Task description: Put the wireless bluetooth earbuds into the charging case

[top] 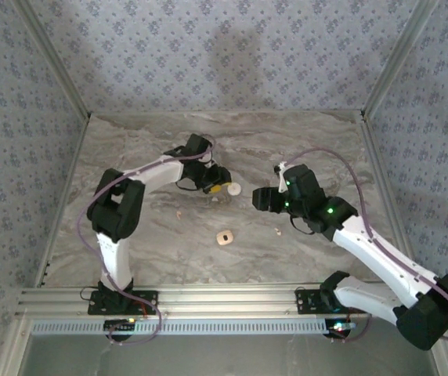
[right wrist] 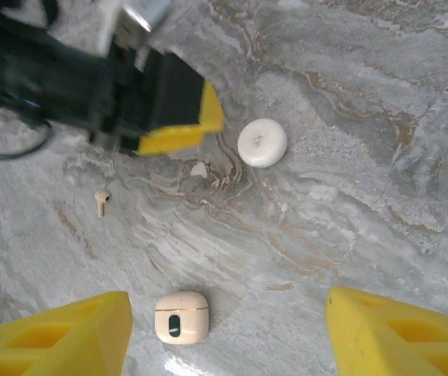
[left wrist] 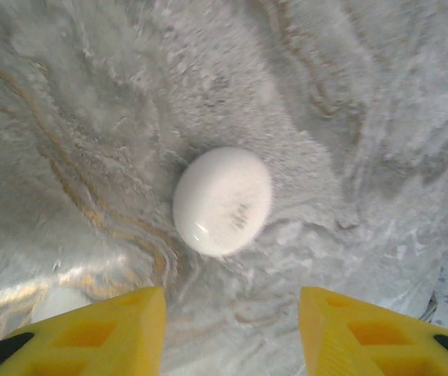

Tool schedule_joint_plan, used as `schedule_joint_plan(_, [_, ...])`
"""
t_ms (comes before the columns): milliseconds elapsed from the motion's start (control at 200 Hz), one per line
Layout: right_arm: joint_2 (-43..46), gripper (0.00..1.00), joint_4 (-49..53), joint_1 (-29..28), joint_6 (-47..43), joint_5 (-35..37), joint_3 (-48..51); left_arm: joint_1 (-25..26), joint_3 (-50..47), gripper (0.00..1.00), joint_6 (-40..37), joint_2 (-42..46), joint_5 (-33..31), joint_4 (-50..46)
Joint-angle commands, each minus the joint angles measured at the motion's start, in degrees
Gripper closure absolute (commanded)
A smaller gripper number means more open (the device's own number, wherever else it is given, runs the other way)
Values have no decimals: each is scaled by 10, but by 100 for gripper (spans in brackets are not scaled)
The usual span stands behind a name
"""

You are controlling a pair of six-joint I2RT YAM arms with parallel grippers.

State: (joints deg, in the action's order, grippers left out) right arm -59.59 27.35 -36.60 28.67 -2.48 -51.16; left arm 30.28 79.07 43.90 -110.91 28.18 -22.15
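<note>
A round cream-white puck lies on the marble table just past my left gripper's (left wrist: 232, 301) yellow fingertips. That gripper is open with nothing between its fingers. From above, the puck (top: 234, 188) sits right of the left gripper (top: 218, 186). One earbud (right wrist: 101, 201), white with a short stem, lies apart on the table. A second small white bit (right wrist: 199, 168) rests below the left gripper's fingers (right wrist: 178, 129), near the puck (right wrist: 262, 142). My right gripper (right wrist: 229, 301) is wide open and holds nothing, hovering right of the puck (top: 257, 200).
The tan squarish charging case with a dark oval spot (right wrist: 182, 316) lies near my right gripper's left finger, at mid-table (top: 224, 237). A pale fleck (top: 277, 231) lies under the right arm. Patterned walls and metal rails (top: 67, 86) enclose the table.
</note>
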Motion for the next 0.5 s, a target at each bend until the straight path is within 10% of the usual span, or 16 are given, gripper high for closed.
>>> schedule_joint_plan(0, [-33, 32, 66, -20, -22, 15, -49, -9, -6, 51, -49, 79, -35, -57])
schedule_joint_plan(495, [-332, 27, 264, -134, -45, 27, -260, -99, -243, 49, -62, 332, -88, -101])
